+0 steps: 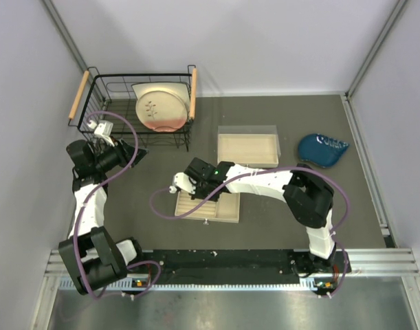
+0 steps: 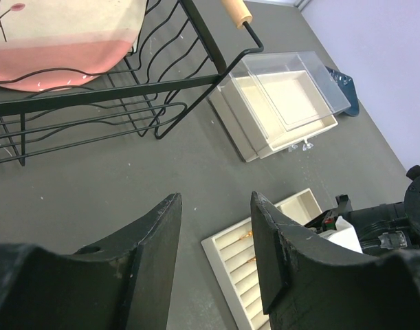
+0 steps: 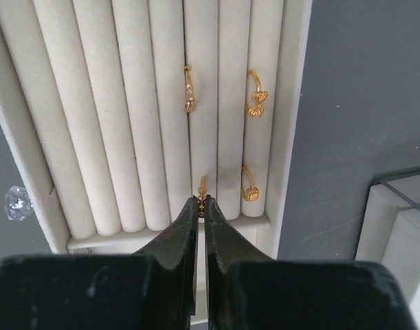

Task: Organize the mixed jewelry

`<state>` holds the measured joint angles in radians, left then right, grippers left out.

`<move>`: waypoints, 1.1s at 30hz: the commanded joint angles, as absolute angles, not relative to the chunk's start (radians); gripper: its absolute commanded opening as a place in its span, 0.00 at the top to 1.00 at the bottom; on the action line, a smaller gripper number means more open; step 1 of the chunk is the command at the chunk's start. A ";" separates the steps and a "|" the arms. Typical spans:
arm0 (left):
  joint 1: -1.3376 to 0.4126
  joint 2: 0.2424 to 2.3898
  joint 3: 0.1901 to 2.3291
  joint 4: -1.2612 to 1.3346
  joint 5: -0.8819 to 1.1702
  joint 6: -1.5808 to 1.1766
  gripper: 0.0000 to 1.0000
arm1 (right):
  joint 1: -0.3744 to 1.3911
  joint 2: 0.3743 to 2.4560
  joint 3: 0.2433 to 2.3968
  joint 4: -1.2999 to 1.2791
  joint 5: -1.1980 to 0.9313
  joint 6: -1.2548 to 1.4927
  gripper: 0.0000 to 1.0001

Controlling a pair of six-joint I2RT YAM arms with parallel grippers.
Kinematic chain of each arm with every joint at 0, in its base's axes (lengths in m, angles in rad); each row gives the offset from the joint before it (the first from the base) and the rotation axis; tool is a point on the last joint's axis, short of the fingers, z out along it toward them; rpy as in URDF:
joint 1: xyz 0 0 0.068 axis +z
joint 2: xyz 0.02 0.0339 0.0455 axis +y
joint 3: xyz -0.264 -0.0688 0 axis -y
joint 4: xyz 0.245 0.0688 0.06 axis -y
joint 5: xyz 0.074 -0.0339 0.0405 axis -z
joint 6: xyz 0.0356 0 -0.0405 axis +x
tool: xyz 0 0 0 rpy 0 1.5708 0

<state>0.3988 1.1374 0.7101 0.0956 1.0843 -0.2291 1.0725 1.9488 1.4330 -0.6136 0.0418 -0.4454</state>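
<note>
A beige ridged tray point(image 3: 113, 103) fills the right wrist view, and three gold rings sit in its grooves: a plain one point(image 3: 188, 89), a bow-shaped one point(image 3: 255, 97) and a square-faced one point(image 3: 249, 188). My right gripper point(image 3: 201, 203) is shut on a fourth gold ring point(image 3: 202, 187), holding it at the near end of a groove. From above, the right gripper point(image 1: 184, 184) hangs over the tray's point(image 1: 220, 212) left part. My left gripper point(image 2: 215, 203) is open and empty, raised near the basket; the tray point(image 2: 227, 258) and two rings point(image 2: 249, 236) show between its fingers.
A black wire basket point(image 1: 100, 103) holding a cream plate point(image 1: 161, 106) stands at the back left. A beige drawer box under a clear cover point(image 1: 247, 148) lies mid-table, with a blue object point(image 1: 322, 148) to its right. A small clear knob point(image 3: 18, 202) is fixed to the tray's side.
</note>
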 commanded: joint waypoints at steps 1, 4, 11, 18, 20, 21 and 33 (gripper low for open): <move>0.408 1.138 0.710 0.115 1.108 -0.218 0.50 | 1.092 1.893 1.417 -0.618 0.031 -0.426 1.00; 0.410 1.140 0.712 0.115 1.108 -0.221 0.50 | 1.092 1.890 1.417 -0.618 0.028 -0.425 1.00; 0.410 1.146 0.710 0.118 1.111 -0.221 0.50 | 1.094 1.888 1.416 -0.618 0.025 -0.423 1.00; 0.416 1.143 0.710 0.117 1.117 -0.221 0.50 | 1.092 1.920 1.420 -0.607 0.029 -0.430 1.00; 0.416 1.144 0.709 0.117 1.117 -0.221 0.50 | 1.094 1.936 1.422 -0.600 0.028 -0.433 1.00; 0.416 1.146 0.709 0.118 1.118 -0.221 0.50 | 1.094 1.940 1.427 -0.600 0.026 -0.434 1.00; 0.422 1.152 0.707 0.117 1.129 -0.215 0.51 | 1.092 1.997 1.450 -0.589 0.009 -0.436 1.00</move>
<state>0.4126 1.1442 0.7101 0.0959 1.1038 -0.2291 1.0794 1.9705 1.4231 -0.6048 0.0368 -0.4423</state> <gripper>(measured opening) 0.495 0.013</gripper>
